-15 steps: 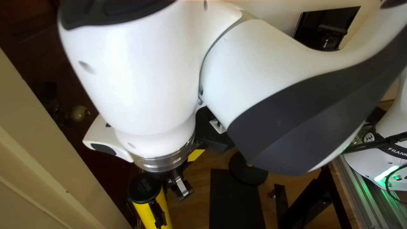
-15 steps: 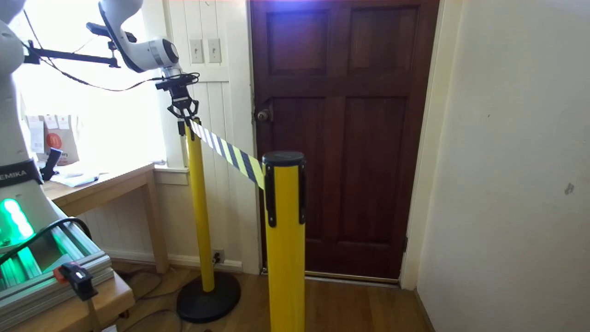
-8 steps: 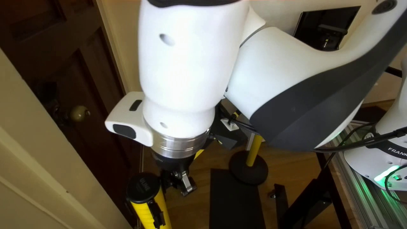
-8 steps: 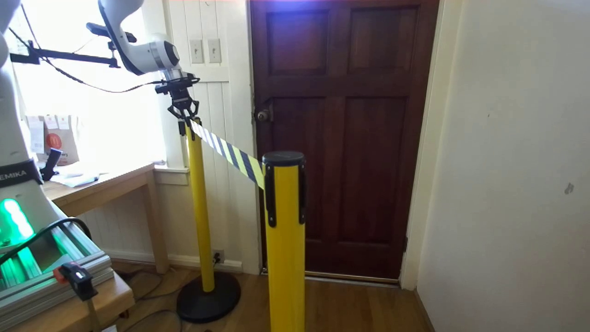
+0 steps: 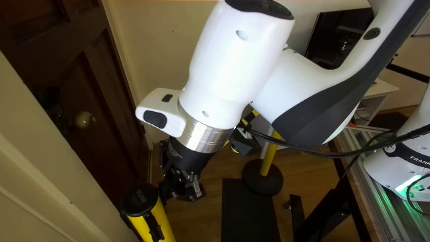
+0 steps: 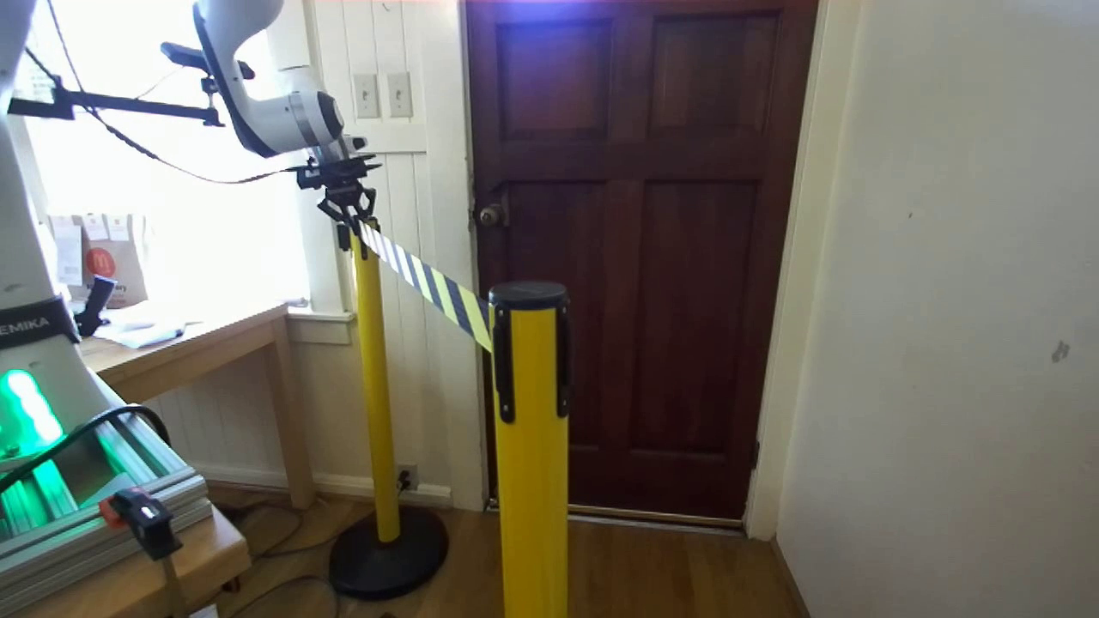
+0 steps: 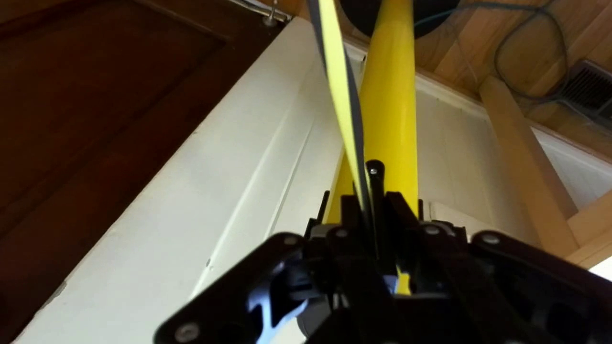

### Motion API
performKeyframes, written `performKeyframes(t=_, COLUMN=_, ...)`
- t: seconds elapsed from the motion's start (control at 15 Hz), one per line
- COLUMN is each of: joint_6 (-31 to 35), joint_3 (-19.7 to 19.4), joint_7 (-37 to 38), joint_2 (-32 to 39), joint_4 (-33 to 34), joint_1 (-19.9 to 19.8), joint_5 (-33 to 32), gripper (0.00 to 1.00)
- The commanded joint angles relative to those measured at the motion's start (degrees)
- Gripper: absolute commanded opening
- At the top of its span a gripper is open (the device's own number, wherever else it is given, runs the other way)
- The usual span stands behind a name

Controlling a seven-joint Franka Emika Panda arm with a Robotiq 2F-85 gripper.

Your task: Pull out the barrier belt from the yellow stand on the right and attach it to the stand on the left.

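The striped barrier belt [image 6: 425, 279] runs taut from the yellow right stand [image 6: 534, 481] up to my gripper [image 6: 354, 238] at the top of the yellow left stand [image 6: 376, 386]. In an exterior view my gripper [image 5: 181, 193] is beside the left stand's black cap [image 5: 139, 200]; the right stand [image 5: 268, 159] is farther off. In the wrist view the belt [image 7: 340, 91] enters between the close-set fingertips [image 7: 374, 210], in front of the left stand [image 7: 389, 110] and its black bracket. The fingers appear shut on the belt's end. The end clip is hidden; I cannot tell whether it sits in the slot.
A dark wooden door [image 6: 635, 257] and white wall stand behind the belt. A wooden table [image 6: 197, 343] is left of the left stand. The left stand's round base [image 6: 388, 558] has cables near it on the floor. A cable [image 5: 329, 154] hangs along my arm.
My arm has swung and tilted, my fingers staying nearly in place in the exterior views. The left stand's top has shifted slightly with it. The belt stays taut.
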Motion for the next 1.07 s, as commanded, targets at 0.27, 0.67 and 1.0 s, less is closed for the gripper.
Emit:
performKeyframes(t=0.27, joint_6=29.27, joint_3=-6.7, joint_7=-8.92, joint_2=5.77, joint_4=-5.71, joint_1=1.47, joint_5=3.79, gripper=0.44)
performKeyframes(t=0.67, joint_6=30.01, joint_3=7.01, joint_7=-12.73, joint_2=12.07, joint_4=-6.39, joint_1=-12.67, joint_5=-3.98, gripper=0.78)
performKeyframes(t=1.0, joint_6=21.97, joint_3=16.8, joint_7=-17.29, joint_2=11.48, joint_4=-7.67, joint_1=-20.69, joint_5=-2.28, gripper=1.0)
